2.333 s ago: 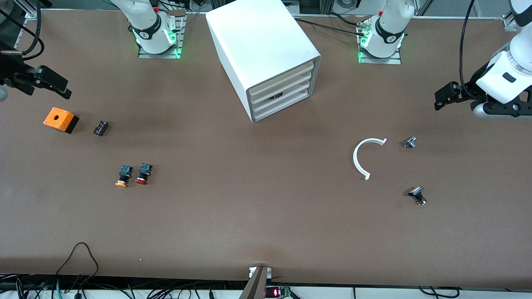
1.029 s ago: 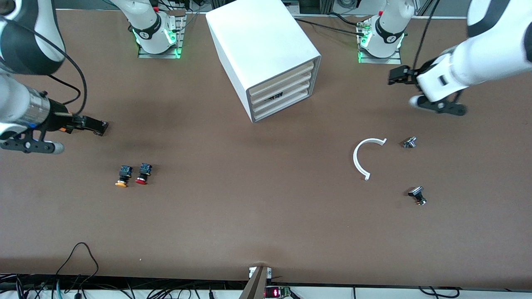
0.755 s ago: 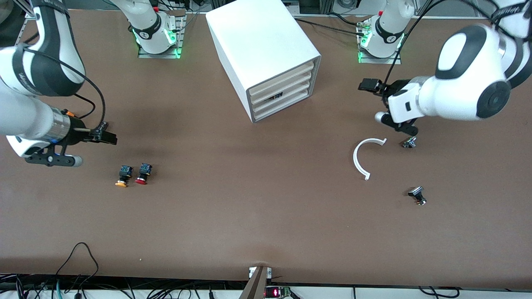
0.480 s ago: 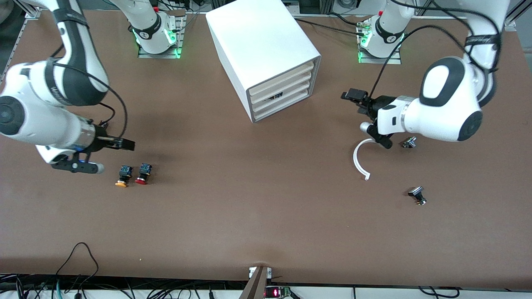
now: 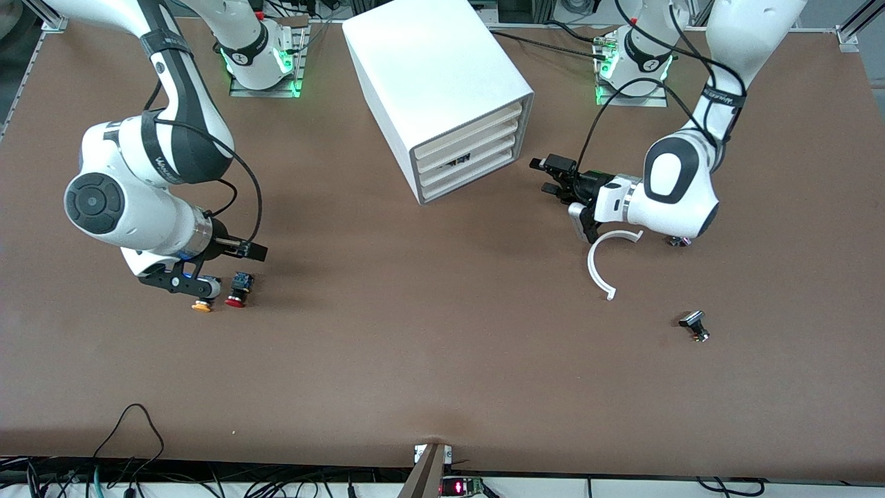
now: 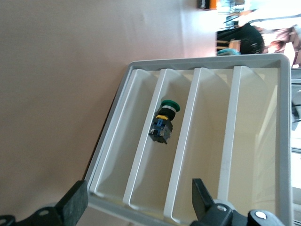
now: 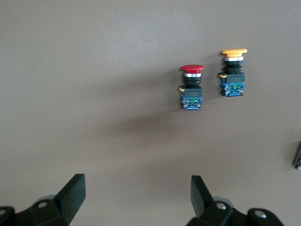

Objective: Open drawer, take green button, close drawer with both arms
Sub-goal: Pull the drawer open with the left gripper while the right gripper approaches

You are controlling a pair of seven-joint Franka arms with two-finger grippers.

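Two arms have swung in toward the cabinet (image 5: 442, 97): your left gripper (image 5: 550, 176) now hangs before the drawer (image 5: 467, 160), spread wide and empty. Your right gripper (image 5: 256, 251), likewise empty, hovers farther off. Inside that drawer lies the button (image 6: 163, 121).

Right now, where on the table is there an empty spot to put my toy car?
The widest bare patch of the table is between the red-capped button and the white curved piece, nearer the front camera than the cabinet. It is clear of both the right hand and the left hand.
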